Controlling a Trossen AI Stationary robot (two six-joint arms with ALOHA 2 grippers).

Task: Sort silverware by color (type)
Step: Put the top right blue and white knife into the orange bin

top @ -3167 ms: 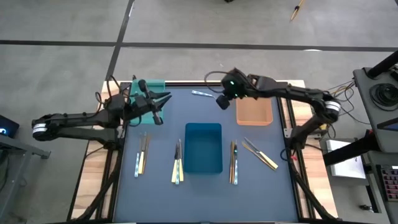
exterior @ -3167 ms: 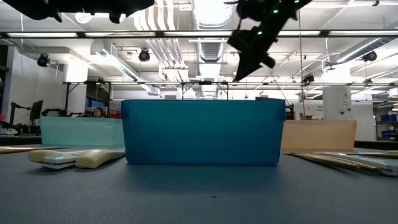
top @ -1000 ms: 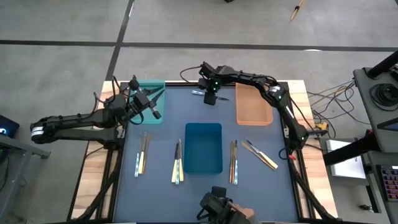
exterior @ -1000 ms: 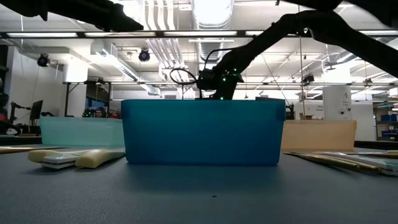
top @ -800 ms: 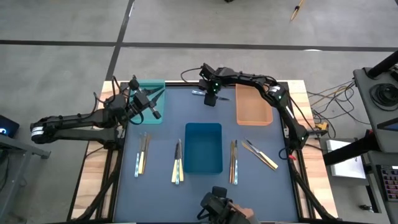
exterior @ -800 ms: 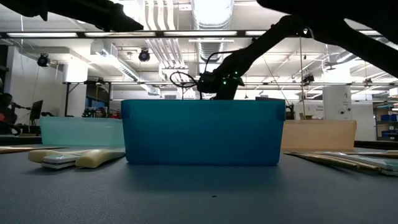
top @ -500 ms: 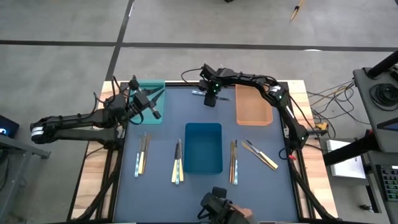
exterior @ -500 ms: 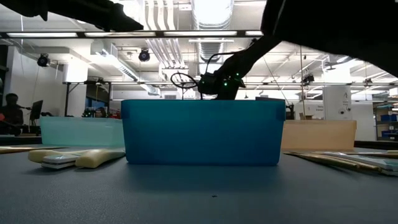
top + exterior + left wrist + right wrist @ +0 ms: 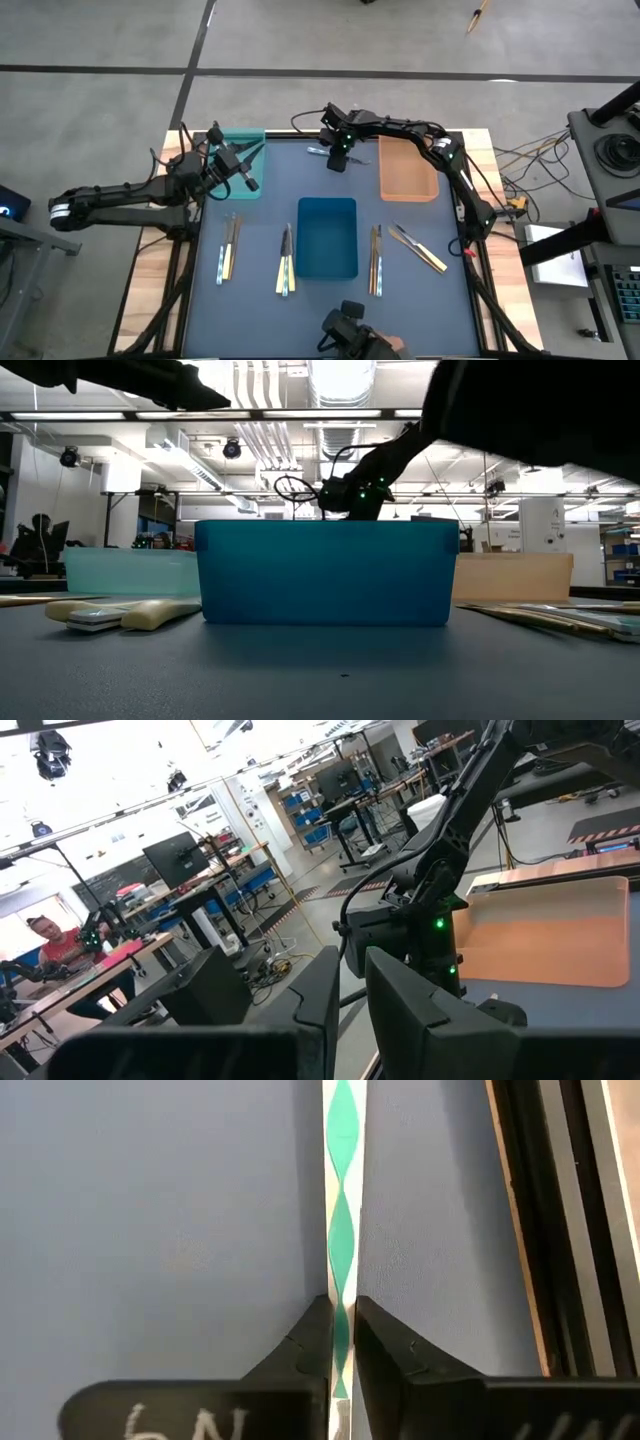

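High view: right gripper (image 9: pixel 337 160) is reached across to the far-centre of the dark mat (image 9: pixel 260 230), just left of the orange tray (image 9: pixel 408 168), down on a pale-blue-handled utensil (image 9: pixel 321 150) lying near the mat's far edge. Right wrist view shows its two fingers (image 9: pixel 315 1342) pinched nearly together on a slim piece w/ a twisted green-and-pale look (image 9: pixel 341 1200), running straight out from between the tips, so it's clamped on that utensil, which lies flat on the mat.

Left gripper (image 9: pixel 247 180) hangs over the teal tray (image 9: pixel 243 143) at the mat's far-left corner; left wrist view has its fingers (image 9: pixel 400 990) close together w/ only a thin gap and nothing seen between them.

Rest of the silverware sits in the near half of the mat: a pair (image 9: pixel 228 247) at left w/ one gold-tan and one pale handle, a bunch (image 9: pixel 286 262) just left of the blue tray (image 9: pixel 327 237), another pair (image 9: pixel 376 262) just right of it, and two angled pcs (image 9: pixel 418 248) further right, one gold-handled. Blue tray is centre, seen empty from above.

Low view: blue tray wall (image 9: pixel 325 572) fills the middle, cream handles (image 9: pixel 125 614) to its left, right arm's green-lit wrist (image 9: pixel 352 495) behind it. A person (image 9: pixel 40 540) sits far back in the room; another (image 9: pixel 55 935) shows in left wrist view.
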